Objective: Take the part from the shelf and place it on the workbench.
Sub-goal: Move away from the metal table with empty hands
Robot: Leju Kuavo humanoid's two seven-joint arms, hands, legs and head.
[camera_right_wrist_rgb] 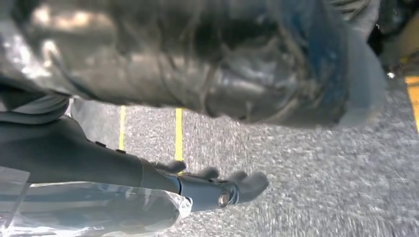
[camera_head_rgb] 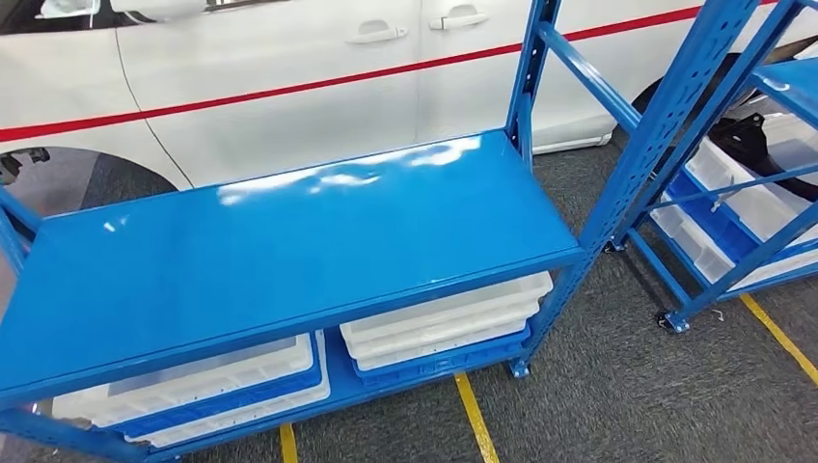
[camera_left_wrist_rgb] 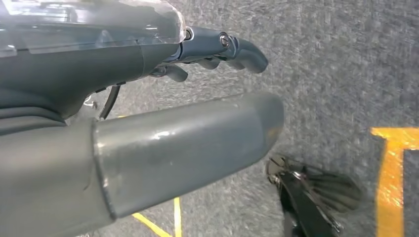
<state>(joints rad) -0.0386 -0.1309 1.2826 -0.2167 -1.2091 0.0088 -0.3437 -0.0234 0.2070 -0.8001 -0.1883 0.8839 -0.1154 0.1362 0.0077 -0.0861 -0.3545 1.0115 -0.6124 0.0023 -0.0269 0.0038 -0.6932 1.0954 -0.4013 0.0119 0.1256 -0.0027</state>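
Plainly, no writing reads anywhere — left robot hand (camera_left_wrist_rgb: 197, 98) and right robot hand (camera_right_wrist_rgb: 207, 148) hang spread, holding nothing.

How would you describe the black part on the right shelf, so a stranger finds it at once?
Start from the white car, then go to the second blue rack at the far right. There the black part lies on white trays; it is the one dark thing among white and blue.

Grey left hand (camera_left_wrist_rgb: 197, 98): thick thumb, darker screw-jointed fingers (camera_left_wrist_rgb: 237, 49).
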